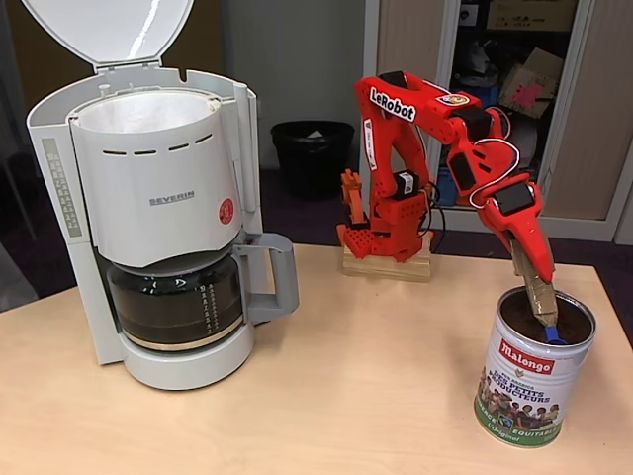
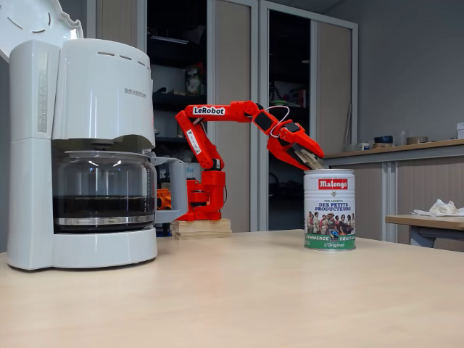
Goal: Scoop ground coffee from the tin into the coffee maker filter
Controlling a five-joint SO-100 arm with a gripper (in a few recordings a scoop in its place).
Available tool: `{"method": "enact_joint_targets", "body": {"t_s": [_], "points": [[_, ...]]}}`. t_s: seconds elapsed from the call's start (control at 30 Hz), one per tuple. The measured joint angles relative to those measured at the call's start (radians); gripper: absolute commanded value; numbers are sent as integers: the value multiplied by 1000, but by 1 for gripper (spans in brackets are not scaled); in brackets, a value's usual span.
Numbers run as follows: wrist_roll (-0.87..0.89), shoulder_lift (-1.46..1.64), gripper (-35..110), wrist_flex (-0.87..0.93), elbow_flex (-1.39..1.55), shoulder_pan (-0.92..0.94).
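Observation:
The tin (image 1: 534, 381) stands open on the right of the table, a shiny can with a white Malongo label; it also shows in the other fixed view (image 2: 330, 210). Dark ground coffee (image 1: 516, 313) fills it near the rim. My red gripper (image 1: 534, 265) (image 2: 310, 159) slants down over the tin's mouth, partly open around a scoop with a tan handle. The scoop's blue bowl (image 1: 552, 334) dips into the coffee at the tin's near side. The coffee maker filter (image 1: 148, 111), white paper, lines the open basket of the white Severin machine (image 1: 148, 198) (image 2: 87, 145) at the left.
The machine's lid (image 1: 109, 30) stands raised and its glass carafe (image 1: 178, 302) sits underneath. My arm's base rests on a wooden block (image 1: 388, 265) at the table's far edge. A black bin (image 1: 312, 153) stands on the floor behind. Bare tabletop lies between machine and tin.

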Motion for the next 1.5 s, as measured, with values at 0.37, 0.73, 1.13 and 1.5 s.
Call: {"method": "enact_joint_targets", "body": {"t_s": [0.37, 0.73, 1.13, 1.5], "points": [[23, 40, 21, 12, 29, -18], [48, 110, 22, -2, 104, -28], [41, 184, 22, 12, 144, -20], [-38, 293, 22, 32, 193, 77]]}}
